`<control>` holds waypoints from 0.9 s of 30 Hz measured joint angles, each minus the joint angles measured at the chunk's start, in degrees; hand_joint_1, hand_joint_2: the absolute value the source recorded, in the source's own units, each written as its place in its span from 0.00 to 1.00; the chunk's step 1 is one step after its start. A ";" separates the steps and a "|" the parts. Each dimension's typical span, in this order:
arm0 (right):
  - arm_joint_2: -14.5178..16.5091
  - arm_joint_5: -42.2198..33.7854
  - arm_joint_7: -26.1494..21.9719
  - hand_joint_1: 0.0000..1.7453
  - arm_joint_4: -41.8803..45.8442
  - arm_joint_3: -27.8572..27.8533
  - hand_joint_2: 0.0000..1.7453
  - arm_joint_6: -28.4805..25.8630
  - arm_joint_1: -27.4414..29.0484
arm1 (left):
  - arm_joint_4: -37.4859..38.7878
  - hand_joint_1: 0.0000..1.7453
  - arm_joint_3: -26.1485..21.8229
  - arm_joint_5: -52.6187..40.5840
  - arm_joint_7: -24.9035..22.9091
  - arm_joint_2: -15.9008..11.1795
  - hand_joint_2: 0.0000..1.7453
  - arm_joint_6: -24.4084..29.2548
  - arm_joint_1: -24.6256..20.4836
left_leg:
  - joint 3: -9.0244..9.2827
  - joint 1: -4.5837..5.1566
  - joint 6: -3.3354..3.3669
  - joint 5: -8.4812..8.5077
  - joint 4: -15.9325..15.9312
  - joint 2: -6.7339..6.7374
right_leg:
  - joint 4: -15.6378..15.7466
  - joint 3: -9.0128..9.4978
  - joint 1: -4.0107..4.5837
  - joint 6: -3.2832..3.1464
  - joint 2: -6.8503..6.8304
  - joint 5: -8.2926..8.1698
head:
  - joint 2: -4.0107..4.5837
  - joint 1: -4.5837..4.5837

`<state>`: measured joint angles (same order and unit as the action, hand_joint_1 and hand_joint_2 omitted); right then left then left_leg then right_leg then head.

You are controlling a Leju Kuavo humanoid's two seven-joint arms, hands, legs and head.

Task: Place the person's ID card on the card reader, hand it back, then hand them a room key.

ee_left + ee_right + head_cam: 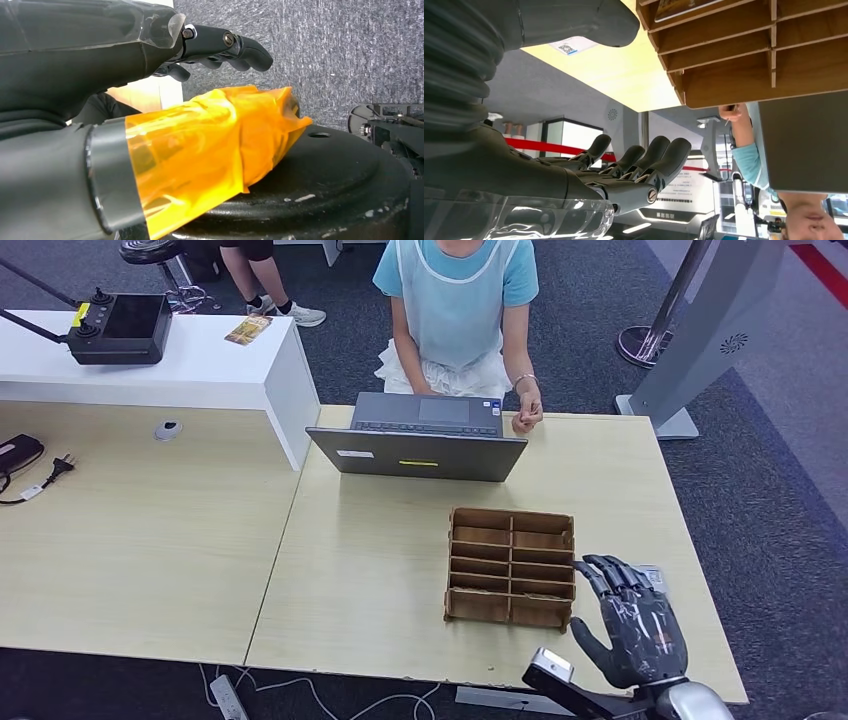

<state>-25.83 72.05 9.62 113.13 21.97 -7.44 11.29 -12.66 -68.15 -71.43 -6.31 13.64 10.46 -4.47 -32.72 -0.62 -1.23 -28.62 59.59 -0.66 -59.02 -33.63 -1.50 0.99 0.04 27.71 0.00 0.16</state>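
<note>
At five o'clock the right hand hovers empty, fingers loosely spread, over a small card on the table. The left hand hangs empty, fingers extended. Judging by this, nothing is grasped yet; next comes reaching forward. The wooden divider box and laptop stand between it and the person's hand at one o'clock, which may hold the ID card

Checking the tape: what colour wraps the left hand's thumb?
Translucent orange film, clearest in the left wrist view.
</note>
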 joint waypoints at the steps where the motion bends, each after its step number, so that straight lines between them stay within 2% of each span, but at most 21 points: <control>1: 0.00 -0.04 0.00 0.34 -0.15 0.14 1.00 0.07 -0.03 | 0.00 0.00 0.00 -0.03 -0.02 0.00 0.00 -0.03 0.00 | 0.00 0.00 0.00 0.00 0.00 0.00 | 0.00 0.00 0.00 0.00 0.00 0.00 | 0.00 0.01; 4: 0.01 -0.18 -0.01 0.37 -0.57 0.52 1.00 0.41 -0.25 | 0.00 0.00 0.00 -0.08 -0.09 -0.01 0.00 -0.14 0.00 | 0.00 0.00 0.00 0.00 0.00 0.00 | 0.00 0.00 0.00 0.00 0.00 0.00 | 0.00 0.00; 13: 0.05 -0.36 -0.36 0.39 -2.12 1.63 1.00 1.29 -1.68 | 0.00 0.00 0.00 -0.21 -0.10 -0.03 0.00 -0.31 -0.01 | 0.00 0.00 0.00 0.00 0.00 0.00 | 0.00 0.00 0.00 0.00 0.00 0.00 | 0.00 0.01; 16: 0.23 -0.41 -0.52 0.35 -2.70 1.93 1.00 1.44 -2.39 | 0.00 0.00 0.00 -0.21 -0.10 -0.06 0.00 -0.31 -0.01 | 0.00 0.00 0.00 0.00 0.00 0.00 | 0.00 0.00 0.00 0.00 0.00 0.00 | 0.00 0.00; 21: 0.89 -0.33 -0.72 0.20 -4.22 2.47 1.00 2.00 -4.01 | 0.00 0.00 0.01 -0.19 -0.09 -0.20 0.00 -0.32 -0.05 | 0.01 0.00 0.00 0.00 0.00 0.00 | 0.00 0.00 0.00 0.00 0.01 0.00 | 0.00 0.01; 27: 1.68 -0.43 -1.31 0.20 -6.31 3.15 1.00 2.45 -5.77 | 0.00 0.00 -0.08 1.00 0.15 -0.31 0.00 -0.32 -0.06 | 0.01 0.00 0.00 0.01 0.00 0.00 | 0.00 0.00 0.00 0.00 0.01 0.00 | 0.00 0.00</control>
<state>-24.15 71.63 8.31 106.82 25.11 -4.99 5.52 -12.66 -68.23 -70.44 -6.16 13.33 10.14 -4.53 -32.70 -0.62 -1.24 -28.61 59.59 -0.66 -59.02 -33.63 -1.49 0.99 0.05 27.71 0.00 0.16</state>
